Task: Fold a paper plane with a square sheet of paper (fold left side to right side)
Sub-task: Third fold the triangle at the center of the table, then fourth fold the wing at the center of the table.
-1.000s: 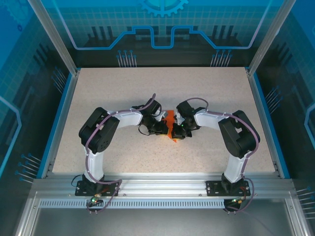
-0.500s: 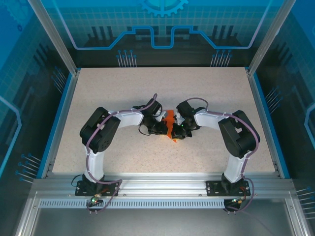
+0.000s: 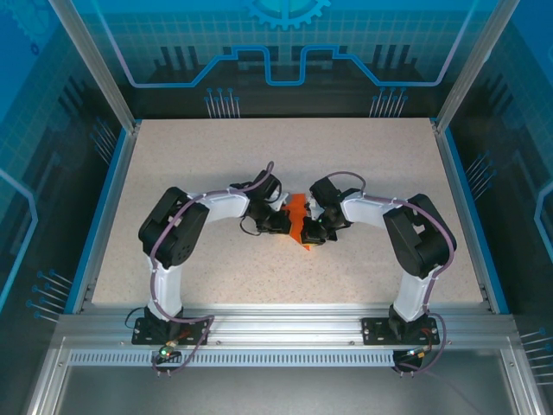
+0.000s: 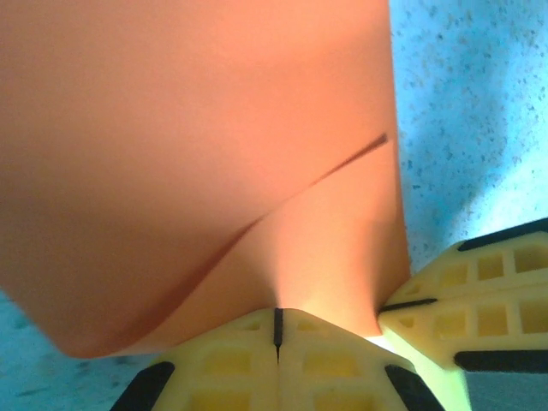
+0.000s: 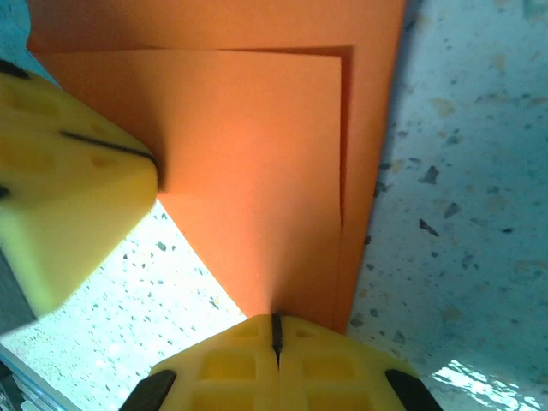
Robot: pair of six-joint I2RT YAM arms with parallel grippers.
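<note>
The orange sheet of paper (image 3: 299,214) sits mid-table between both arms, partly folded, with one layer lying over another (image 5: 282,145). My left gripper (image 3: 282,222) is shut, its yellow tips (image 4: 276,313) pinching the paper's near edge, and the sheet (image 4: 197,154) bows upward with a crease line across it. From the other side my right gripper (image 3: 312,232) is shut too, its tips (image 5: 276,318) clamped on a corner of the folded paper. Each wrist view shows the other gripper's yellow fingers (image 4: 479,291) (image 5: 68,180) gripping the same sheet close by.
The speckled tabletop (image 3: 216,164) stretches around the paper on all sides. A blue rim (image 3: 104,207) and metal frame posts (image 3: 95,60) bound the table. Both arm bases (image 3: 168,324) are bolted at the near edge.
The left gripper has shifted slightly to the left, and the paper between the two grippers has stayed in place, with a little more of it showing. Both grippers stay shut.
</note>
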